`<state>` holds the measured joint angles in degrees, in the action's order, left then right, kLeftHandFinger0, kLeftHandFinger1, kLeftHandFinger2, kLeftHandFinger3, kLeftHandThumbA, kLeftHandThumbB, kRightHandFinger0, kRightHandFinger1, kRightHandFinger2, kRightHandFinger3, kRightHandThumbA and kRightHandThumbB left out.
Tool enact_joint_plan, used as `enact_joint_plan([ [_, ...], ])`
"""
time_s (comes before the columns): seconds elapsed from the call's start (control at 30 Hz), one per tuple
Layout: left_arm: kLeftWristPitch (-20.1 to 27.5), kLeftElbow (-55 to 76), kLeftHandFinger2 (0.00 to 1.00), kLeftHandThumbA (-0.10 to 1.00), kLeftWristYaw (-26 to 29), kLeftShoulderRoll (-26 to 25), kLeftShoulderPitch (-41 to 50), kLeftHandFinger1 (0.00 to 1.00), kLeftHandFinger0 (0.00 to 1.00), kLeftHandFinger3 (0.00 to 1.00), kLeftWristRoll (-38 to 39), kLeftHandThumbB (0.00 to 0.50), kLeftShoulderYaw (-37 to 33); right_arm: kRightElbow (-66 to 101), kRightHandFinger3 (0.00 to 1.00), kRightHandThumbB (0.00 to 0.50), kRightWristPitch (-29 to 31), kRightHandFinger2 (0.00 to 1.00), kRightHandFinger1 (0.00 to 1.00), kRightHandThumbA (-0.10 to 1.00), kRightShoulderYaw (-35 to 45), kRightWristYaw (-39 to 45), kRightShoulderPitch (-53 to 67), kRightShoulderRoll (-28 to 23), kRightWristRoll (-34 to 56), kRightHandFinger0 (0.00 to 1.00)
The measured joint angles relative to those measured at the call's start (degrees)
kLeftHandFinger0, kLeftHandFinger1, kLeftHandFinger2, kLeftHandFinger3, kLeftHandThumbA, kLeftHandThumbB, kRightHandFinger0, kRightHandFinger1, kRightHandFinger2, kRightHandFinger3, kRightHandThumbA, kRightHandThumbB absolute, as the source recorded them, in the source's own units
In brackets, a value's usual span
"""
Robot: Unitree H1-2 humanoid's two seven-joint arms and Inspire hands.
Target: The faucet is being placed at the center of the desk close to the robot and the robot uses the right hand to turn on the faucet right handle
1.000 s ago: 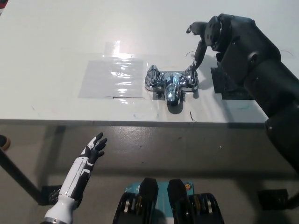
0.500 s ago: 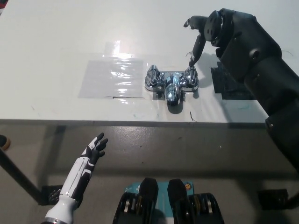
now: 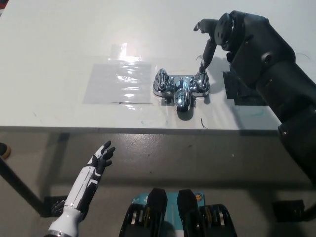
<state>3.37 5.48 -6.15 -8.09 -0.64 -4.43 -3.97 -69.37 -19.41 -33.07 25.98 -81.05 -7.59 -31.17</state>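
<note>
Spread right robot hand (image 3: 213, 35) has one finger at the faucet (image 3: 180, 90) right handle (image 3: 201, 82); sheet (image 3: 118, 81) at faucet's 9 o'clock; left robot hand (image 3: 101, 155) spread at 7 o'clock.

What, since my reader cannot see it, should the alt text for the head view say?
The black right hand, fingers spread, reaches down to the right handle of a chrome faucet on a white desk. The white left hand rests open below the desk's near edge, lower left.

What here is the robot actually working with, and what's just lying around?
In the job: faucet, its right handle, black right robot hand reaching toward it.
Lying about: clear plastic sheet, dark flat pad, idle white left robot hand off the desk.
</note>
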Motion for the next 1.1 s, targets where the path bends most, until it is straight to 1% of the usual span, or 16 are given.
enact_joint_plan([
  [0.07, 0.0, 0.0, 1.0, 1.0, 0.0, 0.0, 0.0, 1.0, 1.0, 1.0, -0.1, 0.15, 0.0, 0.0, 1.0, 0.308, 0.1, 1.0, 1.0, 1.0, -0.1, 0.0, 0.0, 0.2, -0.1, 1.0],
  [0.13, 0.0, 0.0, 1.0, 1.0, 0.0, 0.0, 0.0, 1.0, 1.0, 1.0, -0.2, 0.152, 0.0, 0.0, 1.0, 0.332, 0.2, 1.0, 1.0, 1.0, -0.1, -0.1, 0.0, 0.5, -0.1, 1.0],
  [0.2, 0.0, 0.0, 1.0, 1.0, 0.0, 0.0, 0.0, 1.0, 1.0, 1.0, -0.2, 0.152, 0.0, 0.0, 1.0, 0.327, 0.2, 1.0, 1.0, 1.0, -0.1, -0.4, 0.0, 0.8, -0.2, 1.0],
  [0.23, 0.0, 0.0, 1.0, 1.0, 0.0, 0.0, 0.0, 1.0, 1.0, 1.0, -0.3, 0.156, 0.0, 0.0, 1.0, 0.309, 0.2, 1.0, 1.0, 1.0, -0.1, -0.5, 0.0, 1.0, -0.2, 1.0],
  [0.27, 0.0, 0.0, 1.0, 1.0, 0.0, 0.0, 0.0, 1.0, 1.0, 1.0, -0.3, 0.157, 0.0, -0.1, 1.0, 0.309, 0.2, 1.0, 1.0, 1.0, 0.0, -0.6, 0.0, 1.1, -0.1, 1.0],
  [0.37, 0.0, 0.0, 1.0, 1.0, 0.0, -0.1, -0.1, 1.0, 1.0, 1.0, -0.4, 0.155, 0.0, -0.4, 1.0, 0.327, 0.2, 1.0, 1.0, 1.0, 0.2, -0.8, 0.0, 1.4, -0.1, 1.0],
  [0.53, -0.1, 0.0, 1.0, 1.0, 0.0, -0.1, -0.1, 1.0, 1.0, 1.0, -0.5, 0.16, -0.1, -1.0, 1.0, 0.324, 0.2, 1.0, 1.0, 1.0, 0.5, -1.2, 0.0, 1.6, 0.1, 1.0],
  [0.6, -0.1, 0.1, 1.0, 1.0, 0.0, -0.1, -0.2, 1.0, 1.0, 1.0, -0.5, 0.153, -0.1, -1.0, 1.0, 0.343, 0.2, 1.0, 1.0, 1.0, 0.5, -1.2, 0.0, 1.6, 0.0, 1.0],
  [0.67, -0.1, 0.0, 1.0, 1.0, 0.0, -0.1, -0.2, 1.0, 1.0, 1.0, -0.5, 0.153, -0.1, -1.1, 1.0, 0.346, 0.3, 1.0, 1.0, 1.0, 0.5, -1.2, 0.0, 1.6, 0.1, 1.0],
  [0.77, -0.2, 0.1, 1.0, 1.0, 0.0, -0.1, -0.3, 1.0, 1.0, 1.0, -0.5, 0.146, -0.1, -1.3, 1.0, 0.342, 0.4, 1.0, 1.0, 1.0, 0.4, -1.2, 0.1, 1.6, 0.0, 1.0],
  [0.87, -0.2, 0.1, 1.0, 1.0, 0.0, -0.1, -0.3, 1.0, 1.0, 1.0, -0.5, 0.158, -0.1, -1.5, 1.0, 0.335, 0.5, 1.0, 1.0, 1.0, 0.3, -1.2, 0.3, 1.6, 0.0, 1.0],
  [0.93, -0.4, 0.3, 1.0, 1.0, 0.0, -0.1, -0.3, 1.0, 1.0, 1.0, -0.5, 0.158, -0.1, -1.6, 1.0, 0.331, 0.7, 1.0, 1.0, 1.0, 0.3, -1.2, 0.5, 1.6, 0.0, 1.0],
  [1.0, -0.8, 0.6, 1.0, 1.0, 0.0, -0.1, -0.3, 1.0, 1.0, 1.0, -0.5, 0.147, -0.1, -1.8, 1.0, 0.323, 0.7, 1.0, 1.0, 1.0, 0.3, -1.2, 0.6, 1.7, 0.0, 1.0],
  [1.1, -1.1, 0.6, 1.0, 1.0, 0.0, -0.1, -0.3, 1.0, 1.0, 1.0, -0.5, 0.149, -0.1, -1.9, 1.0, 0.317, 0.8, 1.0, 1.0, 1.0, 0.3, -1.3, 1.0, 1.7, 0.0, 1.0],
])
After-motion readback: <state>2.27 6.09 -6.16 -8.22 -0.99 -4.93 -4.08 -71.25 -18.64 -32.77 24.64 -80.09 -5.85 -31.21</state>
